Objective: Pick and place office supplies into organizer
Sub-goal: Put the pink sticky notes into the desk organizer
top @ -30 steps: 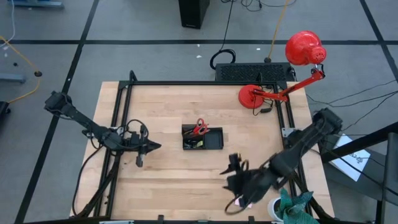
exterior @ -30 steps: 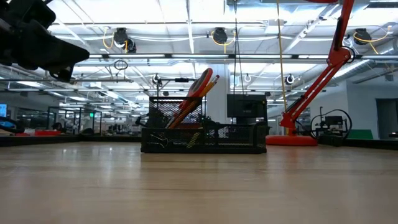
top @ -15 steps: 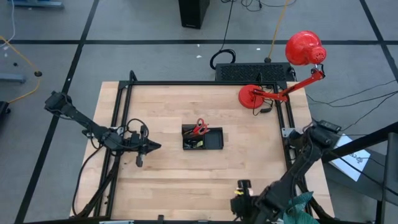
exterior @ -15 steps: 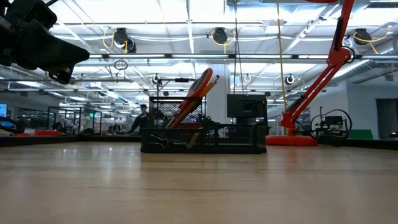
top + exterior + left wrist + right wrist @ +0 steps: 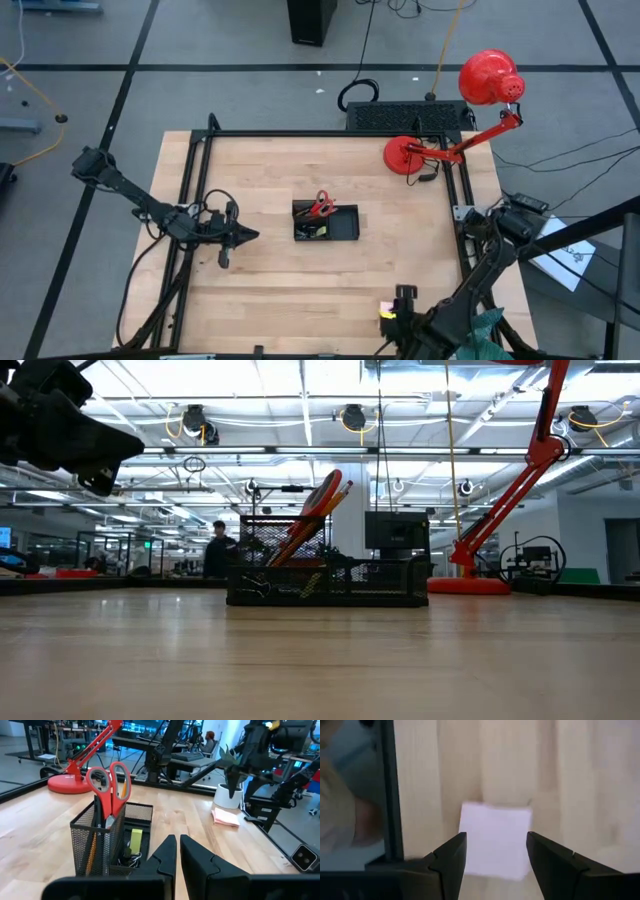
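Observation:
The organizer [image 5: 325, 222], a black mesh tray, stands on its base at the table's middle. Red-handled scissors [image 5: 109, 785] and orange pencils [image 5: 91, 857] stand upright in its tall compartment, and a yellow-green piece [image 5: 135, 840] lies in the low one. A pale pink sticky-note pad [image 5: 495, 840] lies flat near the table's near edge [image 5: 387, 313]. My right gripper [image 5: 496, 851] hangs over it, open and pointing steeply down, one finger on either side of the pad. To the organizer's left, my left gripper [image 5: 177, 851] is shut, level and holds nothing [image 5: 250, 236].
A red desk lamp [image 5: 415, 155] stands at the far right, with a black keyboard-like slab [image 5: 405, 115] beyond the far edge. A white cup with a green plant [image 5: 227, 795] sits at the near right corner. Black frame rails [image 5: 195, 200] run along the table's sides.
My right gripper has dropped and drawn back toward the table's near edge. It has tipped to point more steeply down and rolled its wrist, and now stands over the sticky-note pad, still open. The left arm has kept still.

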